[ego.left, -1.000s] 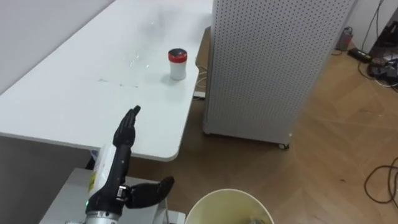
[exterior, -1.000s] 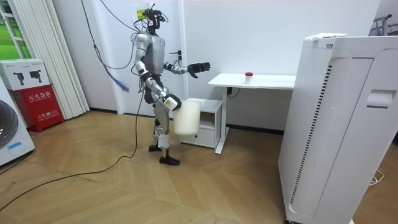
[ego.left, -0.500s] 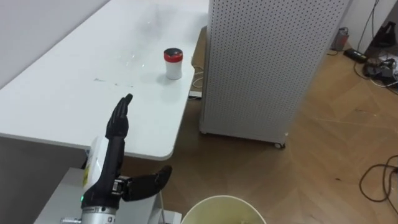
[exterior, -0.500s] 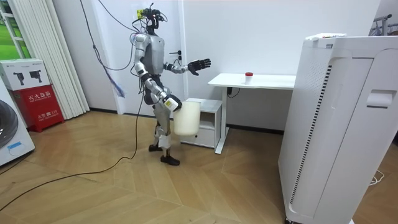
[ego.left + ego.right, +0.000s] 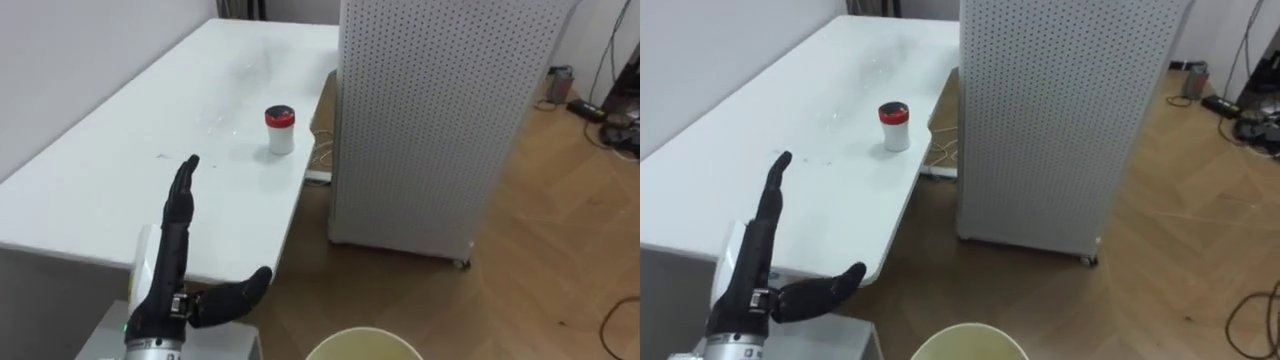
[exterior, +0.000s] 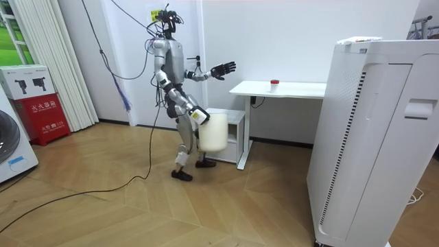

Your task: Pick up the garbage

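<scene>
The robot stands at the near end of a white counter (image 5: 110, 190), facing along its length. Its left hand (image 5: 165, 265) is raised over the near end of the counter, wide open and holding nothing, the fingers straight and pointing ahead and the thumb spread out toward the right. A small white jar (image 5: 281, 130) with a red lid stands upright on the counter, close to its right edge and well ahead of the left hand, with nothing touching it. Just to the right of the counter rises a tall white perforated panel (image 5: 430, 110) on the wooden floor (image 5: 540, 240). The rim of a cream bin (image 5: 365, 344) shows at the bottom edge of the eye views. In the room view the bin hangs at the robot's hip, with the right hand (image 6: 196, 115) closed on its upper rim. Behind the bin, a low white cabinet (image 6: 234, 134) sits beside the counter's near end.
</scene>
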